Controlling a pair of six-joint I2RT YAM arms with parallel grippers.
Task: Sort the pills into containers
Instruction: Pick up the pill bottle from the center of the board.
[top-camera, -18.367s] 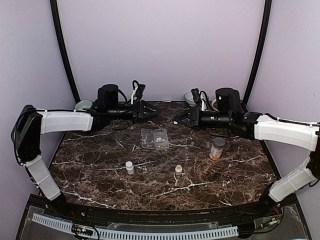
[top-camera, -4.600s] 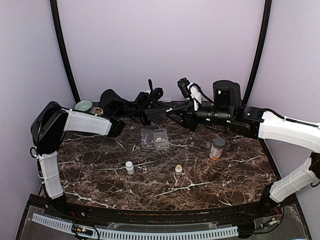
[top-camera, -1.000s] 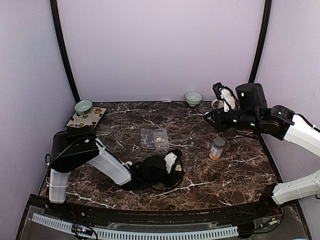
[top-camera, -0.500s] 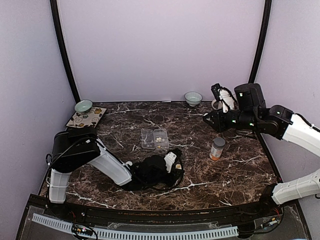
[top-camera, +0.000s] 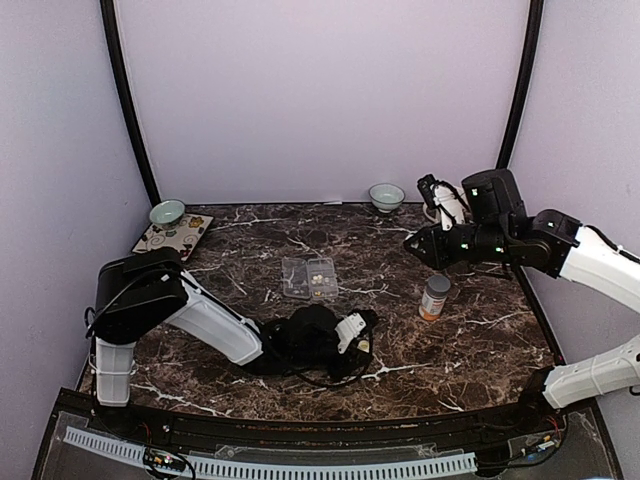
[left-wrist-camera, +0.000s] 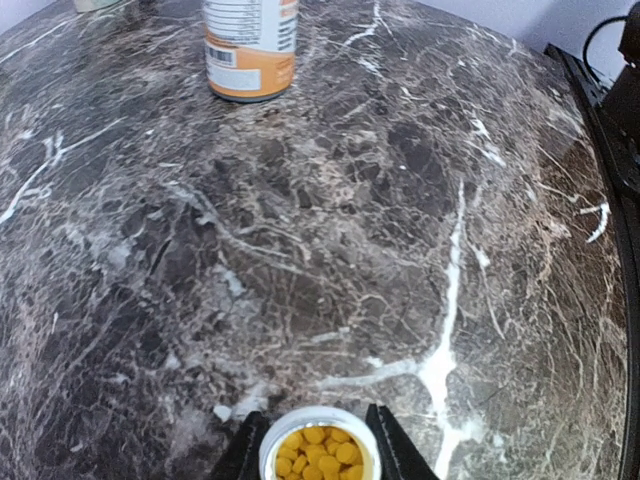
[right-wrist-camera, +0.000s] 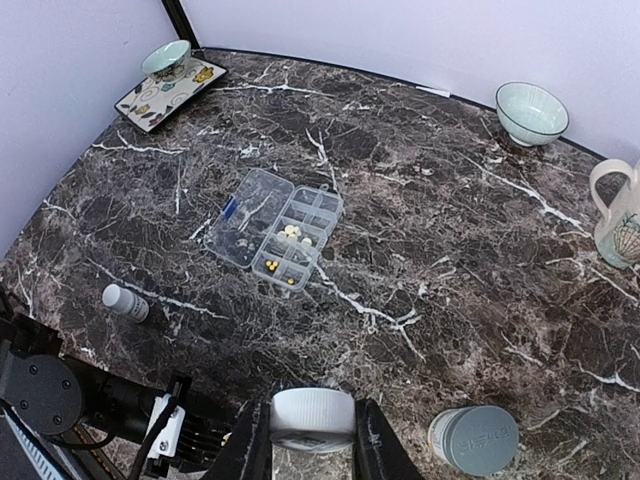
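Observation:
The clear pill box (top-camera: 309, 277) lies open mid-table, also in the right wrist view (right-wrist-camera: 275, 230). Cream-white pills (right-wrist-camera: 292, 232) sit in one middle compartment, and a few yellow ones (right-wrist-camera: 272, 266) in a neighbouring one. My left gripper (top-camera: 358, 338) is low on the table, its jaws closed against the sides of a small open white bottle (left-wrist-camera: 318, 455) full of yellow tablets. My right gripper (top-camera: 412, 245) hangs raised at the right, shut on a white ribbed cap (right-wrist-camera: 313, 413).
An orange bottle with a grey cap (top-camera: 434, 297) stands right of centre. A second small white bottle (right-wrist-camera: 125, 300) stands just behind the left arm. A bowl (top-camera: 386, 195) and mug (right-wrist-camera: 620, 210) are at the back right, a plate (top-camera: 172, 233) and bowl at the back left.
My left gripper has come down to the table and now stands around the small open bottle. My right arm has moved right with the cap.

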